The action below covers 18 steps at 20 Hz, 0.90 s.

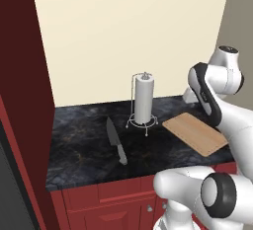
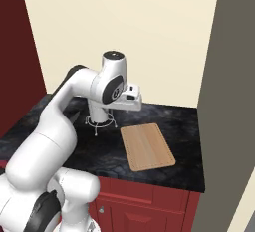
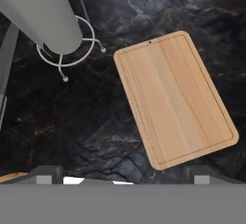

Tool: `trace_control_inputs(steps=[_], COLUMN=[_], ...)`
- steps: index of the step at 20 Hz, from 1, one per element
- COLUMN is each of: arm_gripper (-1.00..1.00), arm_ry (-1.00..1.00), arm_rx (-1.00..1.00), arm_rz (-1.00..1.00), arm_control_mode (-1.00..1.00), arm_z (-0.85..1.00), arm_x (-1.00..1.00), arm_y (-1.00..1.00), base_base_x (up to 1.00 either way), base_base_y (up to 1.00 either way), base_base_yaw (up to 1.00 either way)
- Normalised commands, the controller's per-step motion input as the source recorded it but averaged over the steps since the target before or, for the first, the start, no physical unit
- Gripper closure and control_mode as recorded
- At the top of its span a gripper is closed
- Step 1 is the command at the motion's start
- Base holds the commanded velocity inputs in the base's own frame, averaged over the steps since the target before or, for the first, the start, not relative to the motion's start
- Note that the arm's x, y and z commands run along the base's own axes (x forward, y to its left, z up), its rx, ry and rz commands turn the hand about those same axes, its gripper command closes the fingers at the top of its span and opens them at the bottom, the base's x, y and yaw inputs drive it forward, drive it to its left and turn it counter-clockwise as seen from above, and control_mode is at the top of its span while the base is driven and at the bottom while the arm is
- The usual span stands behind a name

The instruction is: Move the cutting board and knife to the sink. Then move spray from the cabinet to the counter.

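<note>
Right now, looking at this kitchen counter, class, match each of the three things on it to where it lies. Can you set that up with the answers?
Things:
1. knife
2. paper-towel roll
3. cutting board

Places:
A. upright on a wire stand, mid-counter
B. flat, right of the stand
C. flat, left of the stand

Pairs: 1-C, 2-A, 3-B

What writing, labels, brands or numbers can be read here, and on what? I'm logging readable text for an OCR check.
None: no readable text stands on anything.
Cutting board: plain wood, no mark.
Knife: plain blade and handle.
Paper-towel roll: blank white.
Counter: only golden-brown veining.
Red drawer fronts: plain, with small knobs.
</note>
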Motion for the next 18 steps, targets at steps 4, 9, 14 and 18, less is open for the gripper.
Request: trace_control_inputs(steps=[4,9,14,18], arm_gripper=[-1.00,-1.00,-1.00,-1.00], arm_ry=[0.00,0.00,0.00,-0.03], arm_rx=[0.00,0.00,0.00,0.00], arm_rz=[0.01,0.00,0.00,0.00], arm_control_mode=[-1.00,-1.00,-1.00,-1.00], arm_z=[0.00,0.00,-0.14,-0.29], arm_x=[0.01,0.01,0.16,0.06], arm_y=[-0.25,-0.14,-0.04,-0.01], base_base_x=[0.00,0.00,0.00,0.00], base_base_y=[0.00,0.00,0.00,0.00], base_base_yaw=[0.00,0.00,0.00,0.00])
